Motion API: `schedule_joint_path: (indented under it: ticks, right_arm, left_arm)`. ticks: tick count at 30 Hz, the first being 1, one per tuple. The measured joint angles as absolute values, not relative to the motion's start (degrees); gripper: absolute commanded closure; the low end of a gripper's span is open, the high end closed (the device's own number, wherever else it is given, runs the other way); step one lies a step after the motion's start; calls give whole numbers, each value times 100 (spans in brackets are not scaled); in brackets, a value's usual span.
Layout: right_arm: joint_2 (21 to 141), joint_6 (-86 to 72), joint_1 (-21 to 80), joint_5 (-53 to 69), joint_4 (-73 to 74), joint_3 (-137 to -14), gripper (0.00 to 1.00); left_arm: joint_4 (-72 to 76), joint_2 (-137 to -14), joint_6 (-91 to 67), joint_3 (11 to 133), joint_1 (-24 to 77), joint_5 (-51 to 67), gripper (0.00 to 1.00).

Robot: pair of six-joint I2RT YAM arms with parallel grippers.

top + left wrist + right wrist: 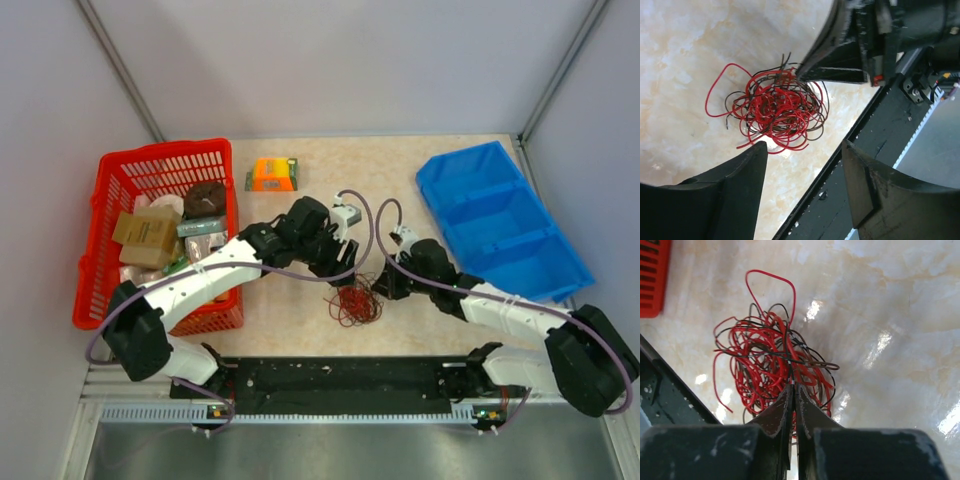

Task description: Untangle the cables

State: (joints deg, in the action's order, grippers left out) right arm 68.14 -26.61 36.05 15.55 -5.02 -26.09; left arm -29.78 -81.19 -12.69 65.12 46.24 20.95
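The cables (356, 302) lie as a small tangle of thin red and dark wires on the marble-look table, near its front edge. In the left wrist view the cables (775, 107) sit just beyond my left gripper (805, 150), which stands open above the table with nothing between its fingers. My right gripper (793, 386) is shut on strands at the near edge of the cables (770, 355). From the top, the left gripper (345, 265) is behind the tangle and the right gripper (385, 285) is at its right side.
A red basket (100, 215) full of packets stands at the left. An orange box (273, 173) lies at the back. A blue bin (500, 215) sits at the right. A black rail (340, 375) runs along the front edge close to the tangle.
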Motion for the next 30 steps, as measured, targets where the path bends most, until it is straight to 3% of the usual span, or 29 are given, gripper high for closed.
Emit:
schedule_joint_path:
  ticks: [3, 10, 20, 21, 30]
  right_arm:
    - [6436, -2862, 3627, 1481, -403, -2611, 100]
    - [5330, -3496, 3695, 1636, -163, -3111, 100]
    - [5037, -4156, 4128, 2128, -298, -4062, 100]
    - [5037, -4217, 4156, 2158, -344, -4062, 100]
    - [5011, -4536, 4359, 2261, -222, -4311, 100]
  left_arm:
    - [-3039, -8121, -1431, 6602, 4624, 1782, 30]
    - [-2982, -8152, -1485, 6598, 4619, 1555, 35]
    - [-2585, -8147, -1610, 6213, 4521, 2182, 24]
    - [-2488, -8134, -1651, 6143, 4501, 2296, 15]
    - [-2202, -8095, -1938, 5944, 4342, 2515, 21]
